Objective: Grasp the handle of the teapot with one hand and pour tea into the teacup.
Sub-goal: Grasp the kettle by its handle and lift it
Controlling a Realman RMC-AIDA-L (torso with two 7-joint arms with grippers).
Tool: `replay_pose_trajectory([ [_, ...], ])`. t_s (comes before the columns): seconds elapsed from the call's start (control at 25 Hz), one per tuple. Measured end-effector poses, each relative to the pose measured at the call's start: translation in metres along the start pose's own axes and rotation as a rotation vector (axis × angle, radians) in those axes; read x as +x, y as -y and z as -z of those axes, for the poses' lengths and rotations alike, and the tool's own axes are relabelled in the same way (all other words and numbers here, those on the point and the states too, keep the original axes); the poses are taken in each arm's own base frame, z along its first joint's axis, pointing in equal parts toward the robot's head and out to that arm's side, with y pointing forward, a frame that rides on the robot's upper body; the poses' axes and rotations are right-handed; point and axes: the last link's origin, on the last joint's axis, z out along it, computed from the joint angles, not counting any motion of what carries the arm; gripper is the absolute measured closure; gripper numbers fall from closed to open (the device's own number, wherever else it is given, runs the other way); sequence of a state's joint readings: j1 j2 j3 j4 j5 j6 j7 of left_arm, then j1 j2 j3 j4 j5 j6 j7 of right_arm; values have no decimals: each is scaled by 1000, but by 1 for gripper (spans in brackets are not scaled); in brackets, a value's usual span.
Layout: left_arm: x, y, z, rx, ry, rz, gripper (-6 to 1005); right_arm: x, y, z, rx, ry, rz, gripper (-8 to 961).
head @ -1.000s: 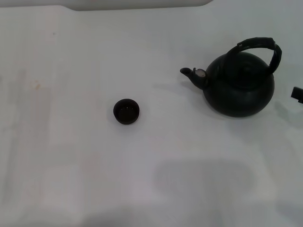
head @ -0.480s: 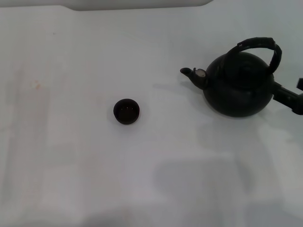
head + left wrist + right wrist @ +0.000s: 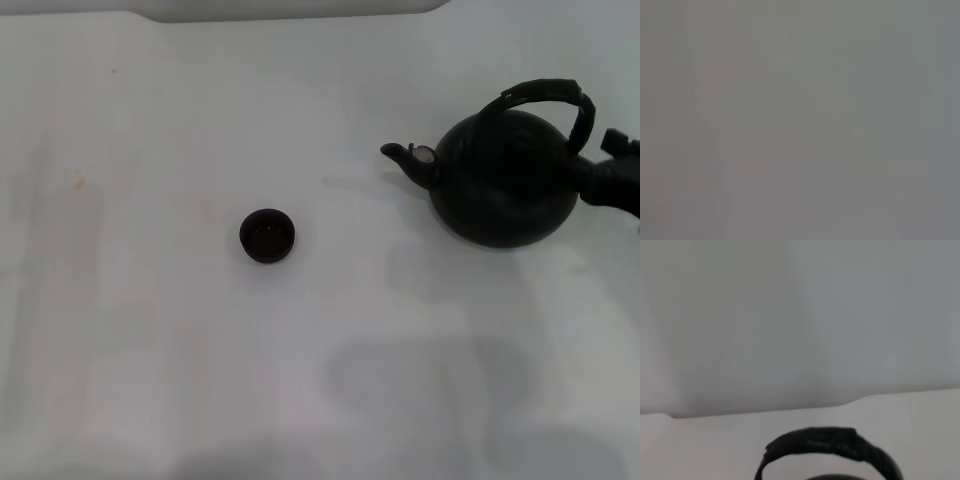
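The matte-black teapot [image 3: 505, 185] stands upright at the right of the white table, its spout [image 3: 400, 155] pointing left. Its hoop handle [image 3: 545, 92] arches over the lid and also shows in the right wrist view as a handle [image 3: 830, 444] low in the picture. The small dark teacup [image 3: 267, 235] sits alone to the left of the pot, well apart from it. My right gripper [image 3: 608, 162] reaches in from the right edge, level with the pot's right side just below the handle's right end, open and holding nothing. The left gripper is out of view.
The white table [image 3: 150, 330] runs in every direction around the two objects. A pale raised edge [image 3: 290, 12] lies along the far side. The left wrist view shows only a flat grey surface.
The right gripper has come in from the right edge and risen, now close beside the teapot's right side. Teapot and teacup have not moved.
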State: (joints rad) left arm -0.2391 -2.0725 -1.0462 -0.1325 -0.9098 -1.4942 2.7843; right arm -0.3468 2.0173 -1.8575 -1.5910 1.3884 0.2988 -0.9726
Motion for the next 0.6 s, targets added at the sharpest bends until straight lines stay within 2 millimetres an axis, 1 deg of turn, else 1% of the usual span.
replay_pose_trajectory([
  [0.04,0,1,0,4,-1,0,120,-1,1,-4,11,8,3,141],
  [0.28,1,4,1,19,-3,-4,119,-1,6,-8,31,12,-1,142],
  [0.6,1,4,0,19,-3,-5,118,4,8,-21,24,-14,-14,144],
])
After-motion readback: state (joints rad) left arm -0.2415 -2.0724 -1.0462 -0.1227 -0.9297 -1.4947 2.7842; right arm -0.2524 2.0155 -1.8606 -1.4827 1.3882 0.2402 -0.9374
